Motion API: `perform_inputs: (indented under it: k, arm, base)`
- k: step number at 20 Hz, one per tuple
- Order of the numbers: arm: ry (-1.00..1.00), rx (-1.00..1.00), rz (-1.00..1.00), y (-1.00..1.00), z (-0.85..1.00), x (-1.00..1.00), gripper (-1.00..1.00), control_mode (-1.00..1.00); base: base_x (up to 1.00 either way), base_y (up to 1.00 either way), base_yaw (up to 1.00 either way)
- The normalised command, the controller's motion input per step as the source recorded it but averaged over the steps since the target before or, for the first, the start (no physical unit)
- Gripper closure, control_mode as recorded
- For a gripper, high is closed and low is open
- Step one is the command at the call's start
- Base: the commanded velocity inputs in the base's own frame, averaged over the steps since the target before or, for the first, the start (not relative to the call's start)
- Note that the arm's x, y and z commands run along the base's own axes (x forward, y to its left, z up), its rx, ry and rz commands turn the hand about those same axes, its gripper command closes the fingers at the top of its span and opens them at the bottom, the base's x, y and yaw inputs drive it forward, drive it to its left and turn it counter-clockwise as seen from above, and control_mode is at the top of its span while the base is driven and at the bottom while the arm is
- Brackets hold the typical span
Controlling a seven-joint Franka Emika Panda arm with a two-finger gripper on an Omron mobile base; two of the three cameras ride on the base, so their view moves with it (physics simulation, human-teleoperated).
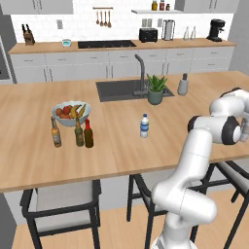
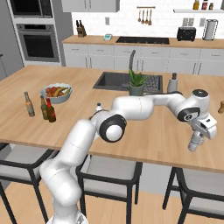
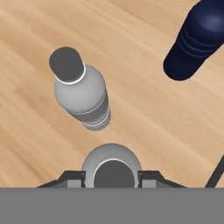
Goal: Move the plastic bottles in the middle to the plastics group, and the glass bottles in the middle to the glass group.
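My gripper (image 2: pixel 197 136) is shut on the plain greyish plastic bottle (image 2: pixel 193 143) near the island's front right edge. The hand view looks down on that bottle's cap (image 3: pixel 111 162), which sits between the fingertips. Just beyond it stands the silvery-grey bottle of the plastics group (image 3: pixel 81 92), upright and apart from the held one. The blue-label plastic bottle (image 1: pixel 144 125) stands alone mid-counter. The red-capped glass bottle (image 1: pixel 88 133) stands right beside the green bottle (image 1: pixel 78 132) and the amber bottle (image 1: pixel 56 132) of the glass group at the left.
A dark blue bottle-shaped thing (image 3: pixel 197 39) stands close beyond the plastics group. A fruit bowl (image 1: pixel 71 113) sits behind the glass bottles. The sink (image 1: pixel 121 90), a potted plant (image 1: pixel 156 90) and a grey soap dispenser (image 1: pixel 183 84) lie at the back. Stools (image 1: pixel 61 204) line the front edge.
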Motion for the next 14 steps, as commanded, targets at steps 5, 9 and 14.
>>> perform_inputs:
  k: [5, 9, 14]
  arm:
    - [0.0, -0.1, -0.03, 0.03, -0.09, 0.0, 1.0, -1.0]
    - [0.0, -0.02, -0.02, 0.0, -0.21, 0.0, 1.0, -1.0]
    - [0.0, 0.0, 0.0, 0.0, -0.14, 0.0, 1.0, -1.0]
  base:
    - [0.0, 0.0, 0.0]
    - [0.0, 0.0, 0.0]
    - [0.0, 0.0, 0.0]
